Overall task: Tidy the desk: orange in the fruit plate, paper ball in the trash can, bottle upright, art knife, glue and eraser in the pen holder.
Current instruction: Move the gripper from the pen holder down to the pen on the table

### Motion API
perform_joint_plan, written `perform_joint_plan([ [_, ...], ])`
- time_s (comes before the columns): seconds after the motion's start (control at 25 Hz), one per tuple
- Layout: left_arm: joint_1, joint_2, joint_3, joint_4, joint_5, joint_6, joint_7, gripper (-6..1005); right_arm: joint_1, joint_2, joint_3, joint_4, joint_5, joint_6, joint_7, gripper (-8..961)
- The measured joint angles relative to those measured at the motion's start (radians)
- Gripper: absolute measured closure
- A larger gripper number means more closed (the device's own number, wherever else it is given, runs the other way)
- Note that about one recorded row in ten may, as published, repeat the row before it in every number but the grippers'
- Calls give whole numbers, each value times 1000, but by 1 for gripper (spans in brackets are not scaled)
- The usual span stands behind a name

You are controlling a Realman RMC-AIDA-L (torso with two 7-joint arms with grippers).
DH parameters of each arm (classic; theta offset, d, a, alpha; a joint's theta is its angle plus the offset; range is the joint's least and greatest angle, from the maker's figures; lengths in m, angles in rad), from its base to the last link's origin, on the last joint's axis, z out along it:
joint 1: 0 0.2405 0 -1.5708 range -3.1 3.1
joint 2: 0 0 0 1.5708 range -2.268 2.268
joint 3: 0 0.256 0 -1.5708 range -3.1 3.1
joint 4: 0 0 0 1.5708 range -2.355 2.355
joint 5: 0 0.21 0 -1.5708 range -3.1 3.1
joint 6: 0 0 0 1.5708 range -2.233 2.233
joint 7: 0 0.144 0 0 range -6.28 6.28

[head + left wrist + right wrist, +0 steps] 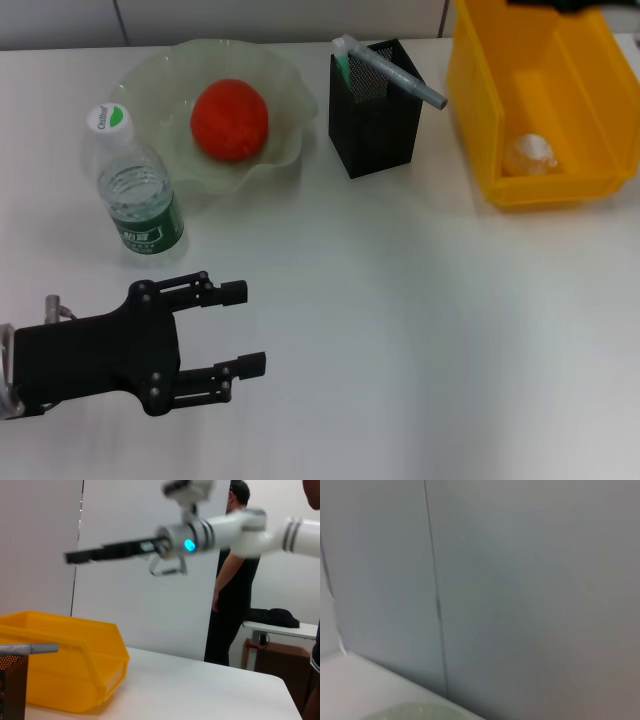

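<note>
The orange point(228, 120) lies in the pale-green fruit plate point(285, 85) at the back left of the desk point(420, 330). In front of the plate the bottle point(140, 195) stands upright. The black mesh pen holder point(375, 110) holds the mint-green art knife point(345, 55) and the grey glue point(405, 78), both leaning out of it. A paper ball point(528, 155) rests inside the yellow trash can point(480, 110). The eraser is hidden. My left gripper point(249, 327) hovers open and empty near the front left, below the bottle. My right gripper point(72, 556) hangs high above the trash can point(65, 670).
A person stands beyond the desk's far edge point(235, 575), beside another table point(280, 627). A grey wall point(520, 580) fills the right wrist view, with the plate's rim point(415, 712) at its lower edge.
</note>
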Motion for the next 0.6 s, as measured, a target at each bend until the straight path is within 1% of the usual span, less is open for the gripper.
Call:
perform_joint_plan([
  [0.08, -6, -1, 0, -2, 1, -4, 0, 268, 113, -6, -6, -18, -182, 20, 153, 173],
  [0.16, -9, -1, 0, 0, 1, -7, 0, 268, 232, -14, -11, -9, -333, 60, 261, 180],
  [0.24, -9, -1, 0, 2, 1, -7, 0, 268, 348, -22, -11, 37, -443, 107, 334, 187],
  [0.32, -12, -1, 0, 6, 1, -7, 0, 268, 439, -25, -11, 109, -532, 134, 380, 194],
  [0.4, -17, -1, 0, 3, 1, -8, 0, 268, 514, -24, -11, 184, -610, 151, 413, 202],
  [0.44, -20, -1, 1, 1, 1, -9, 0, 268, 538, -23, -11, 211, -641, 158, 424, 205],
  [0.48, -21, 0, 1, 1, 1, -9, 0, 268, 562, -20, -11, 237, -674, 167, 434, 209],
  [0.52, -22, 0, 0, 0, 1, -9, 0, 268, 594, -12, -12, 274, -719, 177, 446, 213],
  [0.56, -23, 0, 1, 0, 1, -9, 0, 268, 594, -12, -12, 274, -719, 177, 446, 216],
  [0.6, -23, 0, 1, 0, 1, -12, 0, 268, 606, -8, -16, 294, -737, 179, 449, 220],
])
